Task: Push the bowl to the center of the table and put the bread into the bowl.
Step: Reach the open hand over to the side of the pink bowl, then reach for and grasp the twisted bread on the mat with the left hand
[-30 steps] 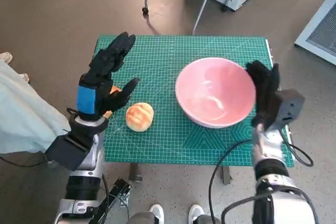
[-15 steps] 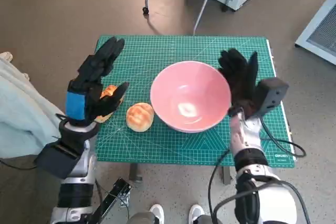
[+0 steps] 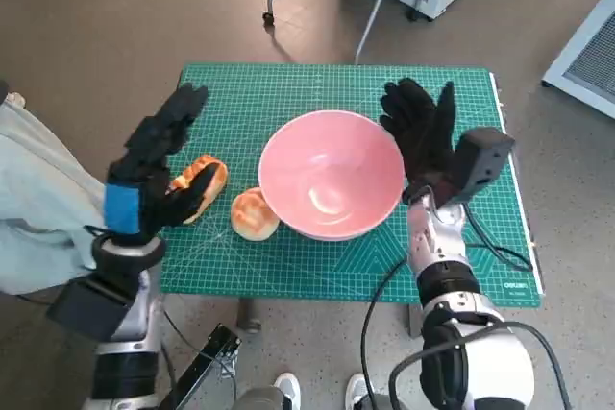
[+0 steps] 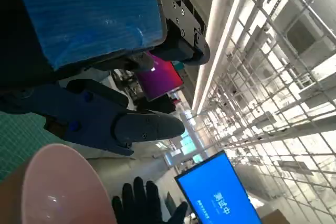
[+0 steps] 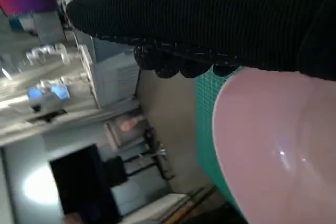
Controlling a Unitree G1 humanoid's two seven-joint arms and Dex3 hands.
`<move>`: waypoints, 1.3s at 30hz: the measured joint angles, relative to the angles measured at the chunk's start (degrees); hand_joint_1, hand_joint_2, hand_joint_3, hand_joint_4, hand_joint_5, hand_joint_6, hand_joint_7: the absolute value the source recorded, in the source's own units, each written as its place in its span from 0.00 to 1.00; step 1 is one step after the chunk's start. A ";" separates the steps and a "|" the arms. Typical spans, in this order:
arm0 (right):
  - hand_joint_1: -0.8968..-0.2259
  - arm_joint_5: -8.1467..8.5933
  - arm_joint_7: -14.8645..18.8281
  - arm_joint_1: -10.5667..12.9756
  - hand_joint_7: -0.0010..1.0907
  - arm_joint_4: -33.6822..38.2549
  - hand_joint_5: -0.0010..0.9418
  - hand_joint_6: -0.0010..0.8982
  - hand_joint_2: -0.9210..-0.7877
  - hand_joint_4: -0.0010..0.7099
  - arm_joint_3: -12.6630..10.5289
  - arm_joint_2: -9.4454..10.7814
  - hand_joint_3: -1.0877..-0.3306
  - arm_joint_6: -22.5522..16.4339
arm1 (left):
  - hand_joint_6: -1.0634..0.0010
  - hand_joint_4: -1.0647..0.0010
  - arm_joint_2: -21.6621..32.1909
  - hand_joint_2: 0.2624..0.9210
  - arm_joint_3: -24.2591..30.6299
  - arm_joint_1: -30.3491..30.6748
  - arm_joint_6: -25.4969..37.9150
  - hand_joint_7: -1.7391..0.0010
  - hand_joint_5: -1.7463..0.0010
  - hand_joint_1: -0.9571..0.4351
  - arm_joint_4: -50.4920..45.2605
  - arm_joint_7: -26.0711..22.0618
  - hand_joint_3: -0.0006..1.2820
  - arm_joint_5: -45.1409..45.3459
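While pink bowl [image 3: 332, 187] sits empty, bread [image 3: 254, 213] beside it; both hands' fingers spread.

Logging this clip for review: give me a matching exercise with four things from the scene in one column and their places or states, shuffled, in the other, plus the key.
Things:
1. pink bowl
2. round bread roll
3. right hand
4. left hand

Places or states:
A. raised open above the table's left side
B. flat against the bowl's right side
C. lying just left of the bowl
D. near the middle of the green mat

Pairs: 1-D, 2-C, 3-B, 4-A
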 measured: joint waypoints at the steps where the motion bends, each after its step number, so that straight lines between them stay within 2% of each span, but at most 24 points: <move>1: 0.50 -0.56 -0.02 -0.04 0.47 -0.19 0.01 0.15 0.00 0.36 0.62 -0.22 0.31 -1.02 | 0.49 0.52 0.36 1.00 0.31 0.41 0.02 0.98 1.00 0.40 -0.14 -0.05 0.21 0.00; 3: 0.49 -1.87 -0.08 -0.15 0.47 -0.65 0.01 0.14 0.00 0.36 1.79 -0.81 0.30 -3.20 | 0.50 0.52 1.44 1.00 1.03 1.17 0.16 0.98 1.00 0.39 -0.18 -0.14 0.21 0.03; 8: 0.43 -4.34 0.40 -0.23 0.56 -3.21 0.01 0.04 0.00 0.36 4.63 -3.00 0.27 -11.03 | 0.52 0.54 5.29 1.00 3.94 2.42 0.52 0.99 1.00 0.38 0.12 -0.09 0.22 1.21; 13: 0.40 -3.61 5.75 0.06 0.62 -7.55 0.01 0.01 0.00 0.36 5.74 -4.14 0.27 -19.27 | 0.53 0.56 10.25 1.00 6.57 2.33 1.22 0.99 1.00 0.37 1.39 1.25 0.20 5.35; 17: 0.37 -1.43 10.60 1.30 0.66 -12.80 0.01 0.00 0.00 0.36 6.78 -4.41 0.27 -24.75 | 0.54 0.58 13.94 1.00 7.64 2.11 3.54 1.00 1.00 0.36 2.34 3.35 0.19 10.35; 19: 0.36 0.37 13.17 2.23 0.68 -15.58 0.00 0.00 0.00 0.36 7.22 -4.42 0.27 -26.31 | 0.56 0.59 15.56 1.00 7.68 2.00 5.02 1.00 1.00 0.36 2.52 4.26 0.18 12.94; 26: 0.32 6.78 20.69 6.30 0.76 -25.31 0.01 0.00 0.00 0.36 9.14 -3.96 0.32 -27.81 | 0.61 0.68 20.40 1.00 6.38 0.25 12.32 1.00 1.00 0.34 2.94 5.63 0.16 20.80; 30: 0.30 8.12 22.63 8.20 0.78 -29.51 0.01 0.00 0.00 0.36 10.43 -3.89 0.35 -28.09 | 0.64 0.71 21.89 1.00 4.54 -1.47 17.70 1.00 1.00 0.34 2.96 5.30 0.12 23.10; 34: 0.30 7.61 22.64 9.76 0.80 -32.89 0.01 0.00 0.00 0.37 11.70 -3.97 0.35 -28.53 | 0.66 0.73 22.16 0.98 2.30 -3.39 23.04 1.00 1.00 0.36 2.97 4.31 0.05 24.16; 36: 0.31 6.29 21.89 10.66 0.80 -34.47 0.02 0.00 0.00 0.37 12.25 -4.12 0.34 -29.02 | 0.67 0.74 22.16 0.97 0.86 -4.38 25.67 1.00 1.00 0.37 2.94 3.68 0.04 25.10; 39: 0.33 3.36 20.23 11.71 0.78 -36.35 0.02 0.00 0.00 0.36 12.96 -4.59 0.34 -29.68 | 0.67 0.75 22.15 0.94 -1.12 -5.46 29.81 1.00 1.00 0.39 2.68 2.53 0.02 25.83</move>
